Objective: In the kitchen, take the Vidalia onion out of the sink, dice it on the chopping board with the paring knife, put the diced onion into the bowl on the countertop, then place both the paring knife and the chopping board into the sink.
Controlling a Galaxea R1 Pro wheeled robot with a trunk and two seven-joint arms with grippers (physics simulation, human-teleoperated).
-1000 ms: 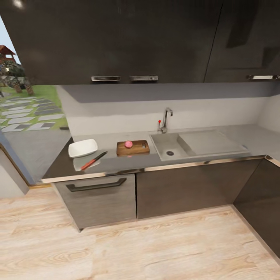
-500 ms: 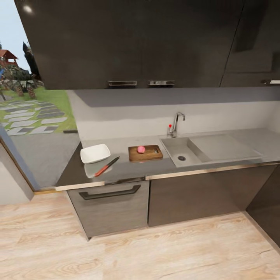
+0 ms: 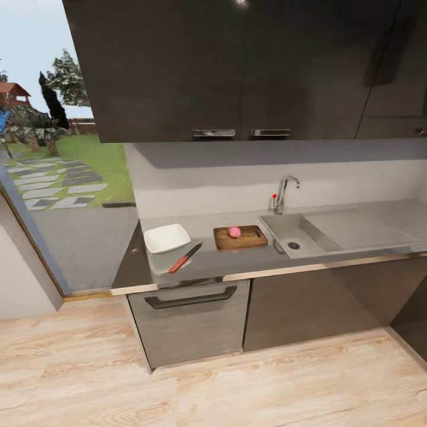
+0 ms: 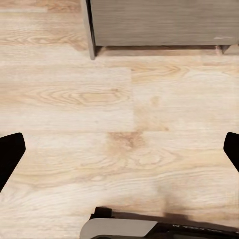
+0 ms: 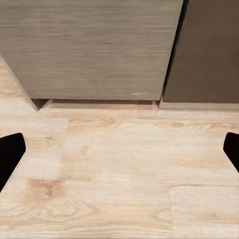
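Observation:
In the head view a small pinkish round Vidalia onion point(image 3: 235, 231) rests on the dark brown chopping board point(image 3: 249, 239), which lies on the grey countertop point(image 3: 207, 264) just left of the sink point(image 3: 308, 230). The paring knife point(image 3: 185, 258), with its reddish-orange handle, lies slantwise near the counter's front edge. Behind it stands the white squarish bowl point(image 3: 166, 238). My left gripper point(image 4: 119, 154) and right gripper point(image 5: 119, 152) both hang open over the light wood floor, with nothing between their black fingertips.
A chrome faucet point(image 3: 280, 194) with a red knob stands behind the basin, and the drainboard point(image 3: 362, 228) stretches to its right. Dark upper cabinets point(image 3: 237, 65) overhang the counter. A drawer front with a bar handle point(image 3: 190, 296) sits under the bowl. A glass opening onto a garden point(image 3: 53, 178) is at the left.
The whole head view has shifted, so the counter and its things now sit further right and lower in the picture. The camera moved; the things on the counter kept their places.

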